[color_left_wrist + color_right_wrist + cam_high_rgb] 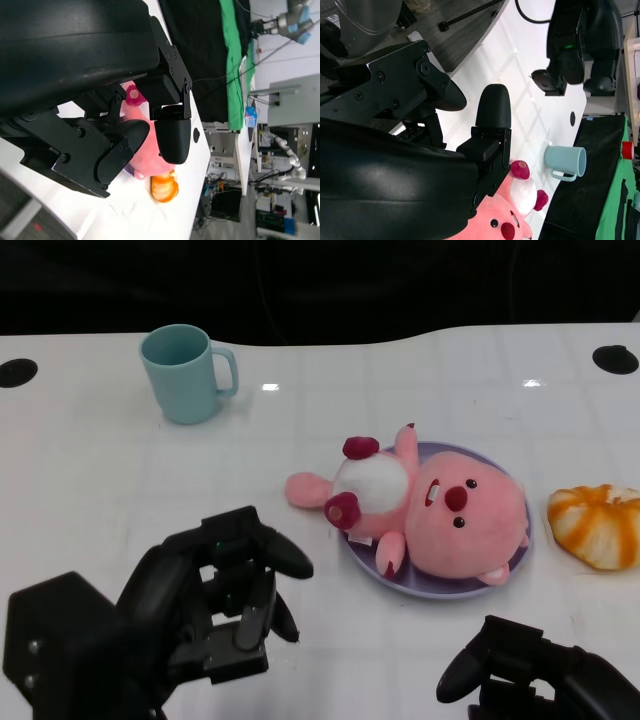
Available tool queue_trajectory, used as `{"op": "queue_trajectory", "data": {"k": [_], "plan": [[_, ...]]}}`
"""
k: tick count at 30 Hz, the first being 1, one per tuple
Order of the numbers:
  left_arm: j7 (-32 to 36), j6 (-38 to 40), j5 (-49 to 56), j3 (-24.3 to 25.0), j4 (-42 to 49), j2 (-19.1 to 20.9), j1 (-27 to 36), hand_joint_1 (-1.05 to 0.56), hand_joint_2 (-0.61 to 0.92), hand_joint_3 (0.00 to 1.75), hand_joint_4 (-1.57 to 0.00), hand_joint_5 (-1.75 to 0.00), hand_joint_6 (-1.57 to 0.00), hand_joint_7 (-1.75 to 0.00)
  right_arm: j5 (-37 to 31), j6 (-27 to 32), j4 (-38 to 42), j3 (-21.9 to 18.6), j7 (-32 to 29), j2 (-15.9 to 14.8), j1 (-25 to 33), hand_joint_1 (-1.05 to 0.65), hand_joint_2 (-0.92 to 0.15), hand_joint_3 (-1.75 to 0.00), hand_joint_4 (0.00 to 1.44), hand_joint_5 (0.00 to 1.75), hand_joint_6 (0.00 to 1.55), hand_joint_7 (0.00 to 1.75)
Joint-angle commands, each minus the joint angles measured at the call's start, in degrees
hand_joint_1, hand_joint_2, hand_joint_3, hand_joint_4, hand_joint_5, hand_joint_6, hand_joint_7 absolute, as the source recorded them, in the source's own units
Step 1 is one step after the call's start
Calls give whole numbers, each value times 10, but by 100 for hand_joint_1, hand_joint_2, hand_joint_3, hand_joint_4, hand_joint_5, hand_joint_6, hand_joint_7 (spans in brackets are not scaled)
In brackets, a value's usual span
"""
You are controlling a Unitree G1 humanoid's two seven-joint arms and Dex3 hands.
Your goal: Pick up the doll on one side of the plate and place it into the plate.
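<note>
Head view: left hand empty, fingers apart.

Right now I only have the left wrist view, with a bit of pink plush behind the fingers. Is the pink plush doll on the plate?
Observer: Yes. The head view shows the pink plush doll lying on the round lavender plate, with feet, tail and an arm reaching past its rim.
Operator: Where is the right hand?
Observer: The right hand is nearer the robot than the plate, clear of it and holding nothing.
Operator: Anything else I can't see?
Observer: A light teal handled mug stands upright on the far left, well apart from the plate.
</note>
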Motion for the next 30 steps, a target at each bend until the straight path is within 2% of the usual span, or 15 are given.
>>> {"op": "queue_trajectory", "data": {"k": [1,7,16,30], "plan": [[10,23,-13,0,-23,2,23,-4,44,143,-89,-173,-85,-150,2,-10,0,-7,1,-5,2,-3,-63,-112,68,175,51,142],[25,123,-54,29,-65,8,42,-7,44,145,-89,-175,-78,-169,5,-5,-2,-9,0,-3,0,-3,-62,-114,67,175,51,143],[39,197,-86,56,-81,21,53,-8,49,137,-86,-175,-72,-172,3,-2,-3,-15,-1,-5,-2,-4,-61,-115,66,175,50,143],[43,206,-78,44,-43,26,42,-8,49,137,-84,-175,-72,-171,13,-2,10,-40,0,-3,-10,-6,-62,-114,65,175,50,144]]}}
